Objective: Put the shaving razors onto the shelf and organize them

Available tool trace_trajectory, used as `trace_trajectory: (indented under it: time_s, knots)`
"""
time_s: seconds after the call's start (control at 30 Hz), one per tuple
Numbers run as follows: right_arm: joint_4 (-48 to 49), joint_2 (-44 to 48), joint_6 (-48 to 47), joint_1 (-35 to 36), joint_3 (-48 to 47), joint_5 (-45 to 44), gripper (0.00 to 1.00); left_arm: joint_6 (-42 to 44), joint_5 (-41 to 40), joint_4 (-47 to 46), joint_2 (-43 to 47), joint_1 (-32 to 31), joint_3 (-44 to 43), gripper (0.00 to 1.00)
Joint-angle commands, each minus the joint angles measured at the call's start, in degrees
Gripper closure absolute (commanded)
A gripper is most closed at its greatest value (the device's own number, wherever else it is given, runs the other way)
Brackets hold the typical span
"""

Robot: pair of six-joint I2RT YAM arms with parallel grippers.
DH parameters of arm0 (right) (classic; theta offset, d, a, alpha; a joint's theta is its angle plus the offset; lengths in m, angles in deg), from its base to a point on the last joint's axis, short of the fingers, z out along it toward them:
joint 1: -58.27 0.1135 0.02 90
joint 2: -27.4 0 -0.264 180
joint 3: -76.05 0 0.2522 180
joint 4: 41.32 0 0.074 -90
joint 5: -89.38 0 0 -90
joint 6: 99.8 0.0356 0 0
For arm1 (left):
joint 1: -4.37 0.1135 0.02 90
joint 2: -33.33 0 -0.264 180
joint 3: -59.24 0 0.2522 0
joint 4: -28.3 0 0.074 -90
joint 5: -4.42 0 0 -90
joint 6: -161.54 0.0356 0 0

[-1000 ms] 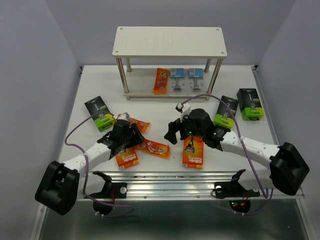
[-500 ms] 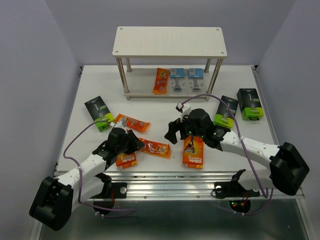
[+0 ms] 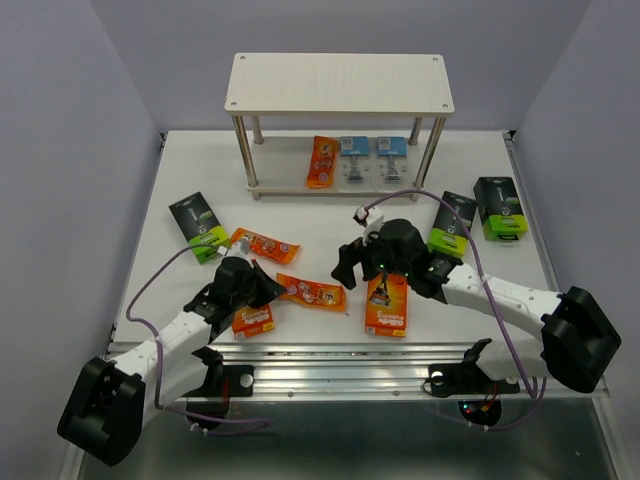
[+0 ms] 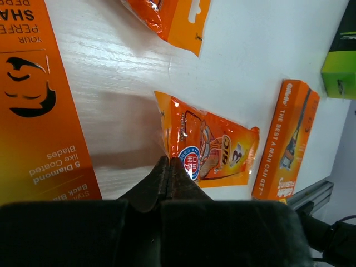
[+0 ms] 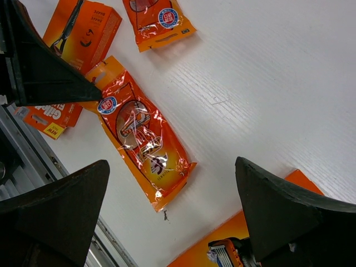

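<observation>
My left gripper (image 3: 272, 287) (image 4: 168, 161) is shut, its tips pinching the near end of an orange foil packet (image 3: 312, 292) (image 4: 214, 147) (image 5: 142, 136) that lies flat on the table. A flat orange box (image 3: 252, 318) (image 4: 33, 111) lies just beside that gripper. My right gripper (image 3: 372, 275) (image 5: 172, 162) hangs wide open above the table, between the packet's far end and a second flat orange box (image 3: 387, 305) (image 4: 286, 139). The shelf (image 3: 340, 82) stands at the back. Its lower board holds an orange packet (image 3: 322, 160) and two blue blister packs (image 3: 352, 158).
Another orange foil packet (image 3: 265, 243) and a black-and-green box (image 3: 200, 228) lie at the left. Two more black-and-green boxes (image 3: 452, 225) (image 3: 500, 208) lie at the right. A metal rail (image 3: 340, 355) runs along the table's near edge.
My left gripper has drawn back toward the near edge, come up to the packet's end and shut on it. The right arm has stayed where it was, still open.
</observation>
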Motion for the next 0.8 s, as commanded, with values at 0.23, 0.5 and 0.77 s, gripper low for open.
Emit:
trace_trajectory:
  time_s: [0.23, 0.5, 0.77]
  knots:
    - [1.3, 6.4, 1.5, 0.4, 1.1, -5.5, 0.00, -11.8, -5.3, 0.5, 20.8, 0.1, 1.1, 1.00]
    - [2.3, 13.2, 3.6, 0.4, 3.3, -9.3, 0.00, -14.6, -13.8, 1.4, 28.7, 0.1, -6.2, 1.00]
    - [2.4, 15.6, 4.4, 0.4, 3.7, -14.2, 0.00, -18.5, -22.1, -5.9, 25.8, 0.1, -10.5, 1.00]
